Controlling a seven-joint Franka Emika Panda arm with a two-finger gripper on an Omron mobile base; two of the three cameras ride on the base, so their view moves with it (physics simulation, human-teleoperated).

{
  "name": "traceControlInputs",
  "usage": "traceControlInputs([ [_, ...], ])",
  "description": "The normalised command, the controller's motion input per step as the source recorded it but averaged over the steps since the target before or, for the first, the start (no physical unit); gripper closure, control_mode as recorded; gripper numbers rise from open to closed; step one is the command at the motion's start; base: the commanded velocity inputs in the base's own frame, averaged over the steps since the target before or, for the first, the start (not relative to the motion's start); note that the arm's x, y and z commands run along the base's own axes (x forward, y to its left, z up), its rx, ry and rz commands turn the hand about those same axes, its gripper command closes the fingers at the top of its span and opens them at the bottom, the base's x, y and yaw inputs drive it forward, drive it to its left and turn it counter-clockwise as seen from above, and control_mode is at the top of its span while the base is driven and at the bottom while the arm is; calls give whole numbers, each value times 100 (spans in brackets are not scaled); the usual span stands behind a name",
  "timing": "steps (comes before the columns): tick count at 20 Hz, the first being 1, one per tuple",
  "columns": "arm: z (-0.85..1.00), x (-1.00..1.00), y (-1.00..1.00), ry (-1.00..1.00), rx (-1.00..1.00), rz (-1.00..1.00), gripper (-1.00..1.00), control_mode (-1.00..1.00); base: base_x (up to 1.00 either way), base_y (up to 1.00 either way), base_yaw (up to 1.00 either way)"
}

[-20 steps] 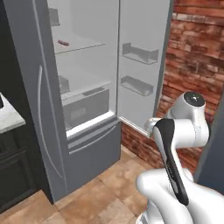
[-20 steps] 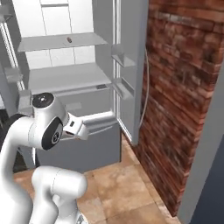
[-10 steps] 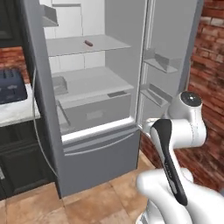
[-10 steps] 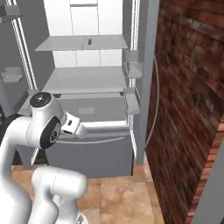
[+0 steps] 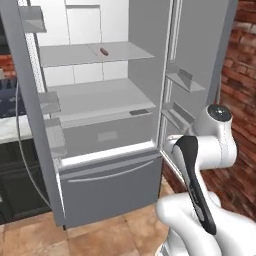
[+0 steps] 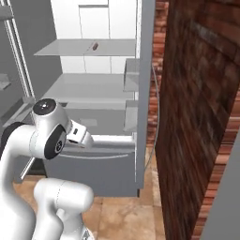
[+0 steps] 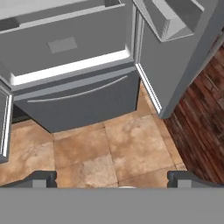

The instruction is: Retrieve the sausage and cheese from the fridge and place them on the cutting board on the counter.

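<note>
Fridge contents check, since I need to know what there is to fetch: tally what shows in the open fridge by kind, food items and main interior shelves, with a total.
Sausage: 1, on the upper shelf
Cheese: 0 visible
Main interior shelves in the fridge: 2, the upper shelf and the lower shelf
Total: 3

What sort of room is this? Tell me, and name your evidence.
Most likely a home kitchen: an open French-door fridge with a sausage on its upper shelf, a tiled floor, and a brick wall.
</note>
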Motion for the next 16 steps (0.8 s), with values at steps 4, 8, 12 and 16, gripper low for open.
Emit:
traceControlInputs([
  [4, 0, 0, 0, 0, 0, 0, -100, 100, 42, 4, 6],
  [8, 0, 0, 0, 0, 0, 0, -100, 100, 76, 17, 0],
  [12, 0, 0, 0, 0, 0, 0, -100, 100, 92, 30, 0],
  [16, 0, 0, 0, 0, 0, 0, -100, 100, 79, 41, 0],
])
